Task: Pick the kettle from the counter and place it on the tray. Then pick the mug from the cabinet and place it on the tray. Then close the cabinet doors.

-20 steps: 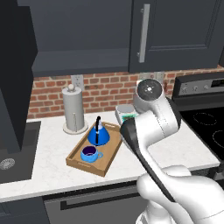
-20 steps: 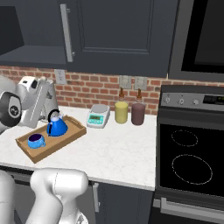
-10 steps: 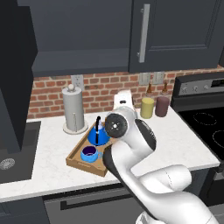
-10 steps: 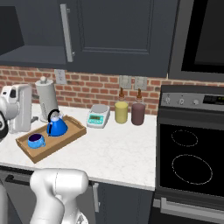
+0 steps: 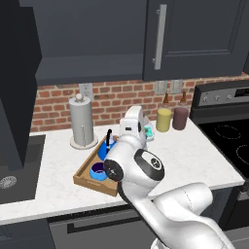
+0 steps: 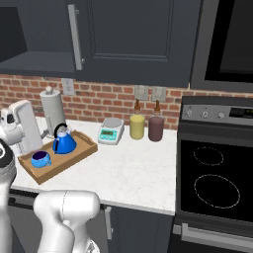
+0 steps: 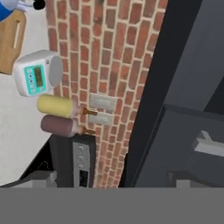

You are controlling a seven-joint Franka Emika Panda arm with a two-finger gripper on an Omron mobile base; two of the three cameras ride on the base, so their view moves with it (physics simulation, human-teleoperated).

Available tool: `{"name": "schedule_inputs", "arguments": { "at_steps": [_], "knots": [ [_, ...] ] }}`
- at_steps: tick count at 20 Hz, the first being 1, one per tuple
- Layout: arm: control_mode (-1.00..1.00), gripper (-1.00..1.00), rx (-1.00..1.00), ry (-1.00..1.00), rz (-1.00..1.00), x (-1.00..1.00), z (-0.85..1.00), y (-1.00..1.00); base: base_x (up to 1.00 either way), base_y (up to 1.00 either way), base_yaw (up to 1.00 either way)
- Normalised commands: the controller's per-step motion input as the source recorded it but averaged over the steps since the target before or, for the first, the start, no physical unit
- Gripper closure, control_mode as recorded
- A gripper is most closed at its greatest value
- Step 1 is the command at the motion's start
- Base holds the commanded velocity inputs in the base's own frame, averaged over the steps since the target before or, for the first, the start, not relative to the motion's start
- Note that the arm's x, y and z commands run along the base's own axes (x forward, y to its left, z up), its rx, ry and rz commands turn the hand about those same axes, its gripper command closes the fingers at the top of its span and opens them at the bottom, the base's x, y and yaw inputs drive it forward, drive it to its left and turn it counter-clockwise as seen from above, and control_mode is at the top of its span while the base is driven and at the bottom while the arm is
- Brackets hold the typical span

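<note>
Eyes on the gripper (image 5: 133,124): it hangs in the air in front of the tray, jaws spread wide, nothing in them and nothing touched. Seen through the hand camera, it points out past the tray's right end along the brick wall.

Now the tray itself, lying at an angle on the counter (image 6: 133,168), and it's carrying both blue pieces. The kettle (image 6: 64,143) stands upright at the tray's far end, black handle up. The mug (image 6: 40,159) sits at the tray's near end, dark purple inside showing, well apart from the kettle.

Just behind the tray's left side stands a paper towel roll (image 5: 81,121). Just off the tray's right end rests a small white scale (image 6: 110,131) with a teal face. Further right of the tray, against the brick, a yellow jar (image 6: 137,126) and a maroon jar (image 6: 155,128) stand side by side, and beyond them the stove (image 6: 217,183).

Above the tray, the cabinet (image 5: 92,39) gapes open, its dark inside showing. The door (image 5: 199,39) up and to the right of the tray is flat shut, silver bar handle (image 5: 159,36) upright. Up and left of the tray, another dark door panel (image 5: 17,82) stands swung out.
</note>
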Motion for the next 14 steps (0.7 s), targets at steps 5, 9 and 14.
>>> {"name": "schedule_inputs", "arguments": {
  "at_steps": [5, 9, 14],
  "knots": [
    [-1.00, -1.00, -0.14, -0.16, -0.19, -0.17, 0.32, 0.42, 0.00, 0.00, 0.00],
    [-1.00, -1.00, -0.08, -0.01, -0.21, -0.21, 0.24, 0.57, 0.00, 0.00, 0.00],
    [-1.00, -1.00, -0.09, 0.00, -0.18, -0.07, 0.19, 0.73, 0.00, 0.00, 0.00]
  ]
}}
